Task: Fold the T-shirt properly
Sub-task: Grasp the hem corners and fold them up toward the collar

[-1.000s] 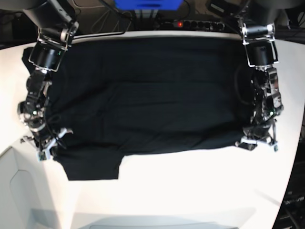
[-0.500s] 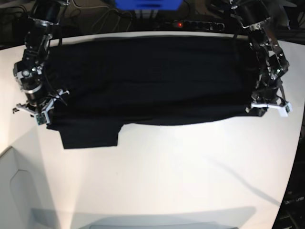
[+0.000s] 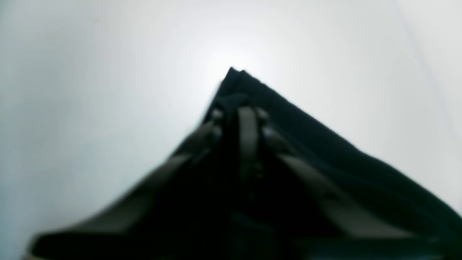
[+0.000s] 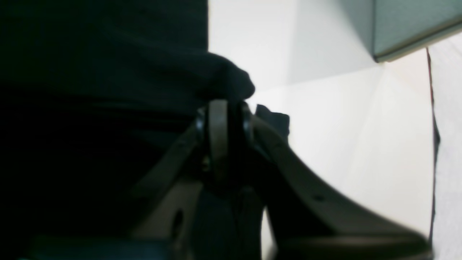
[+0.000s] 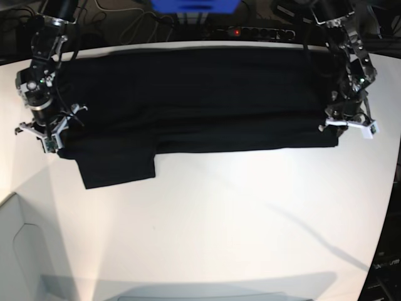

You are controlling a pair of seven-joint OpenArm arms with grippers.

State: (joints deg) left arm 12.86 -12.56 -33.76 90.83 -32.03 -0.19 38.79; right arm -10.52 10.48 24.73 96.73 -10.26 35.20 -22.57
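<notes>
The black T-shirt lies spread across the far half of the white table, folded over itself, with one sleeve sticking out toward the front at the left. My left gripper is shut on the shirt's front right corner; the left wrist view shows the fingertips pinching the fabric. My right gripper is shut on the front left edge, with cloth bunched over its tips. No print shows.
A power strip with a red light, cables and a blue object lie behind the table's far edge. A grey box corner shows in the right wrist view. A lower pale panel sits at the front left.
Both grippers have moved toward the far edge, carrying the shirt's front edge with them. The shirt's front fold line and the sleeve have shifted back.
</notes>
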